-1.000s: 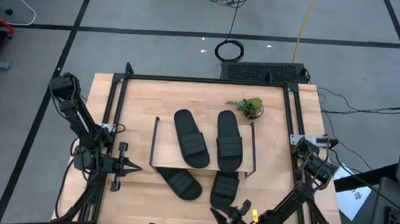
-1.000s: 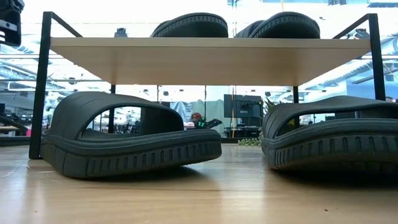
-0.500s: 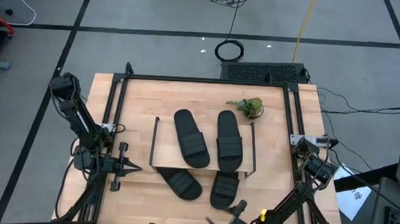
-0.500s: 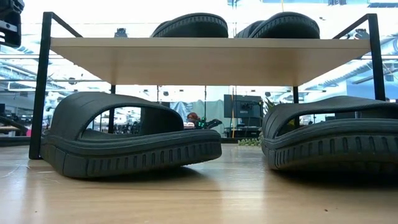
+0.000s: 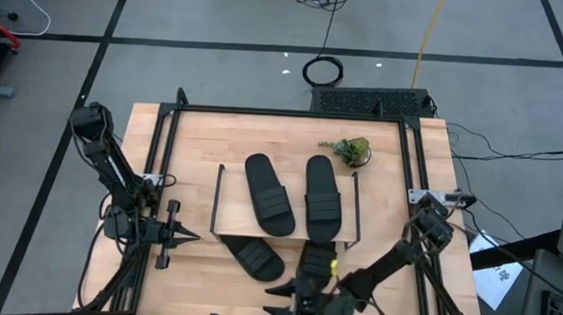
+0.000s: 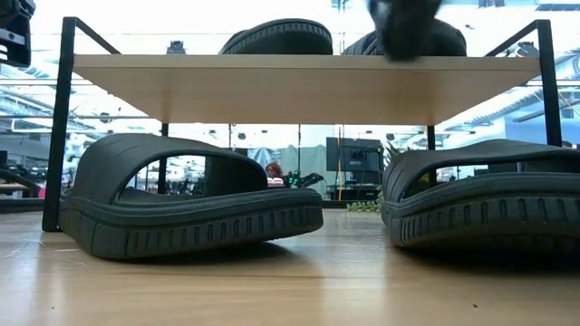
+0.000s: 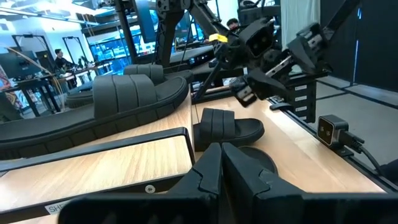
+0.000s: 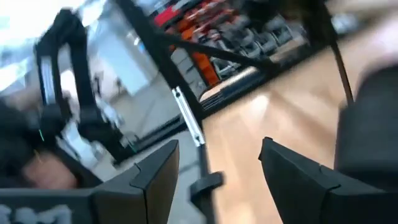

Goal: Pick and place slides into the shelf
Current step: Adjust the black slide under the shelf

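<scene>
Four slides: two (image 5: 267,206) (image 5: 324,198) on the shelf (image 5: 222,216) top, two (image 5: 258,258) (image 5: 314,262) beneath, poking out, long axes running front to back. Right claw (image 5: 288,303), fingers apart, empty, hovers just in front of the lower right slide; it has swung left since earlier. Left claw (image 5: 189,236), fingers together, waits left of the shelf.

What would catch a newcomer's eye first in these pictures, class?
Most striking are the four black slides: two lie side by side on the shelf's wooden top, and two sit on the table beneath it, poking out at the near edge. Next comes the right hand, open, raised well above the table's near edge by the right-side lower slide, while the left hand waits shut beside the shelf.
</scene>
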Motion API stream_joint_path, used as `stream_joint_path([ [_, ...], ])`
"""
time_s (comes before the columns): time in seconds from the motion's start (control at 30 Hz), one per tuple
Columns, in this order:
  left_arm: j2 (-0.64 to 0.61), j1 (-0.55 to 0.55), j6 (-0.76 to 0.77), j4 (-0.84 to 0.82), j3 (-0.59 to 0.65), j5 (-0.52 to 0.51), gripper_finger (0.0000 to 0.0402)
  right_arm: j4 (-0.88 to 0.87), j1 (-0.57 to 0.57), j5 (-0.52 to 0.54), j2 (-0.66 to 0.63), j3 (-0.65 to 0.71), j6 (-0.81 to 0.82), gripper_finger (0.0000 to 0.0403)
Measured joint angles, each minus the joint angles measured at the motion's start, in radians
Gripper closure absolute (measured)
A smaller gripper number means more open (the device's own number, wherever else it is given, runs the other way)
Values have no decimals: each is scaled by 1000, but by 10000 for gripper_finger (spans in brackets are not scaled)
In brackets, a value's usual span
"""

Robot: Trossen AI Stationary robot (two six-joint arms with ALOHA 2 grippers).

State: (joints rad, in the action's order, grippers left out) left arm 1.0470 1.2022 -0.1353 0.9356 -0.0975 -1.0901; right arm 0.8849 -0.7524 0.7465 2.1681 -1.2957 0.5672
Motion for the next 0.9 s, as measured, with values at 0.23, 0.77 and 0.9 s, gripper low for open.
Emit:
stream_joint_path([
  [0.23, 0, 0, 10, -41, 0, 0, 380, -310, -2, 26, 0, -79, -474, 188],
  [0.77, 0, 0, 60, -79, 0, 0, 380, -627, 62, 89, 25, -158, -852, 188],
  [0.9, 0, 0, 63, -80, 0, 0, 380, -556, 76, 102, 63, -158, -968, 188],
])
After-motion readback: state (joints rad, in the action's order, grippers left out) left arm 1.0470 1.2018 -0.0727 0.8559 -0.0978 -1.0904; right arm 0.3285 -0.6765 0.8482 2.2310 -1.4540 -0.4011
